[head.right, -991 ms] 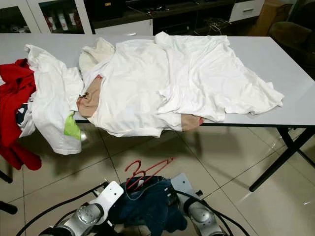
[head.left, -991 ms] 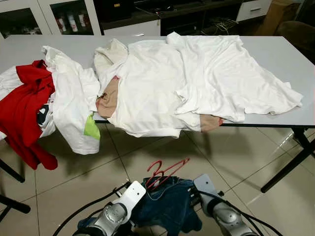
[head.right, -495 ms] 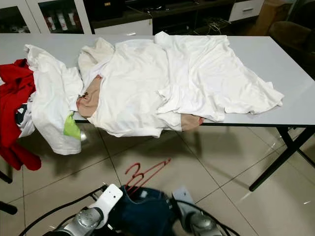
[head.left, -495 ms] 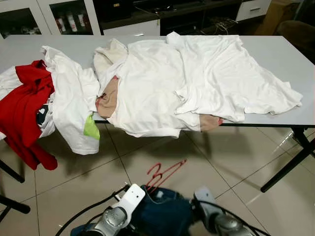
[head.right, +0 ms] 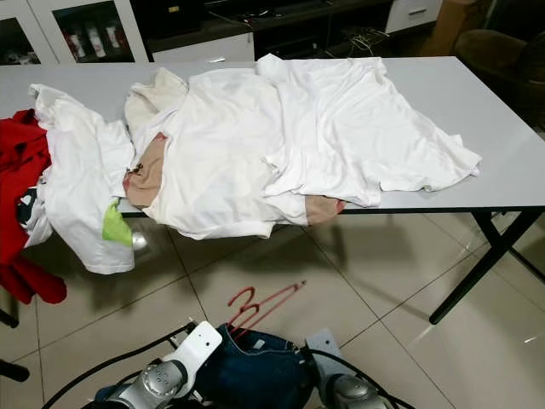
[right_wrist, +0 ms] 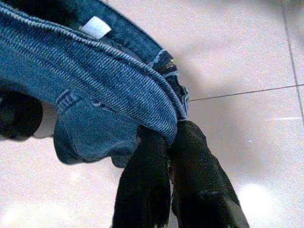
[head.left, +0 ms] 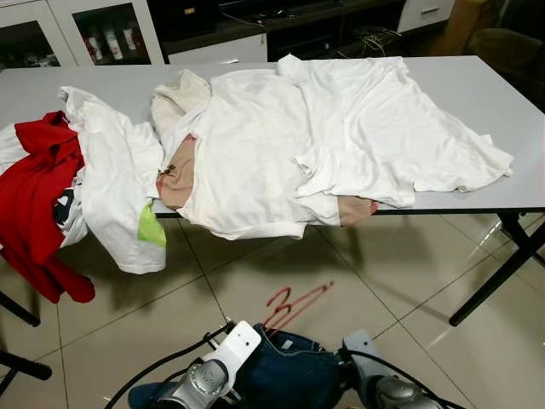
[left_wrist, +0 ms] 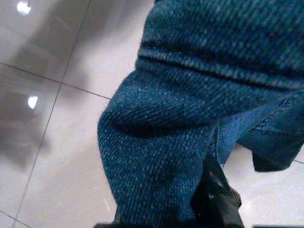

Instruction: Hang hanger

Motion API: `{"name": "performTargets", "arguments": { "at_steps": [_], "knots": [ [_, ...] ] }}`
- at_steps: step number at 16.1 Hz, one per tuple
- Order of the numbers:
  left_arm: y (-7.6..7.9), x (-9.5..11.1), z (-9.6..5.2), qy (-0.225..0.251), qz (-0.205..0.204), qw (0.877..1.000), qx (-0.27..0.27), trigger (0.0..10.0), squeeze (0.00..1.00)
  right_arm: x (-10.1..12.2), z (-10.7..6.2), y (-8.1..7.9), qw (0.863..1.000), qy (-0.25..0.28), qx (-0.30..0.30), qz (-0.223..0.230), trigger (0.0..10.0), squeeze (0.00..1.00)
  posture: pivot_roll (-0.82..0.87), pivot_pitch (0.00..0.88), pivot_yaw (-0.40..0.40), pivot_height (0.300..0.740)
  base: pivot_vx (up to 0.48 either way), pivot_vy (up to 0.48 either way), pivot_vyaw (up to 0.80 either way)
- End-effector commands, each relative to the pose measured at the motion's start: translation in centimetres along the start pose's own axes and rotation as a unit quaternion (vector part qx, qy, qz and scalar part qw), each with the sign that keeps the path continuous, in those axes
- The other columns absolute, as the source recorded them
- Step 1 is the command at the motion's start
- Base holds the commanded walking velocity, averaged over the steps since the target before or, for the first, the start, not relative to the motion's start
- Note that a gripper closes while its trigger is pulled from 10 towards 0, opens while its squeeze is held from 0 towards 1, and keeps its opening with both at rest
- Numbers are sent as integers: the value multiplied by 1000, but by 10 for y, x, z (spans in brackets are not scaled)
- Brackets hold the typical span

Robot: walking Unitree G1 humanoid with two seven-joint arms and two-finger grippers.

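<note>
Clothes lie in a heap on the long grey table. At the left end a bright red cloth top hangs over the edge. Next to it a white shirt with a small green patch also droops down past the edge. In the middle a big pile of white T-shirts spreads over the tabletop, with a bit of tan cloth peeking out under it.

Down low, close to the robot, the two silver arms hold up a pair of dark blue denim jeans between them. The left gripper is buried in the jeans at their left side, and one black finger pokes out from under the cloth. I cannot tell if its fingers are pinched together or apart. The right gripper is at the right side of the jeans, with its two black fingers squeezed tight on the waistband.

The thin red wire hanger sits at the top edge of the jeans, over the shiny tiled floor, below the table's front edge.
</note>
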State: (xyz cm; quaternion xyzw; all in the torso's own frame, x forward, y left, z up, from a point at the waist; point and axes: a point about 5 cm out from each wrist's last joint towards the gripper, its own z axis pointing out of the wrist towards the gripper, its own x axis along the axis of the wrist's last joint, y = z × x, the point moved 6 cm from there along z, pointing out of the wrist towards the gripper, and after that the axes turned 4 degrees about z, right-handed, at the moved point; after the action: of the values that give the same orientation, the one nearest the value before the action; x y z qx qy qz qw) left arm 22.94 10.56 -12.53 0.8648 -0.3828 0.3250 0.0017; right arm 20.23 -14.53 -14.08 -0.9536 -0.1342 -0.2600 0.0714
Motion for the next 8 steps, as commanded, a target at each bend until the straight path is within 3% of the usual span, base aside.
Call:
{"name": "performTargets", "arguments": {
  "at_steps": [1,4,8],
  "knots": [
    [-26,-19,-5,-37,3,999,37,10000,0,-16,-9,33,998,-23,-59,18,10000,0,-61,0,85,740,0,0,0],
    [-27,-22,-6,-41,8,998,37,10000,0,-20,-6,22,999,-32,-39,14,10000,0,-56,0,88,740,0,0,0],
    [-27,-26,-7,-44,11,998,37,10000,0,-17,-6,22,998,-22,-45,29,10000,0,-52,0,93,740,0,0,0]
  ]
}}
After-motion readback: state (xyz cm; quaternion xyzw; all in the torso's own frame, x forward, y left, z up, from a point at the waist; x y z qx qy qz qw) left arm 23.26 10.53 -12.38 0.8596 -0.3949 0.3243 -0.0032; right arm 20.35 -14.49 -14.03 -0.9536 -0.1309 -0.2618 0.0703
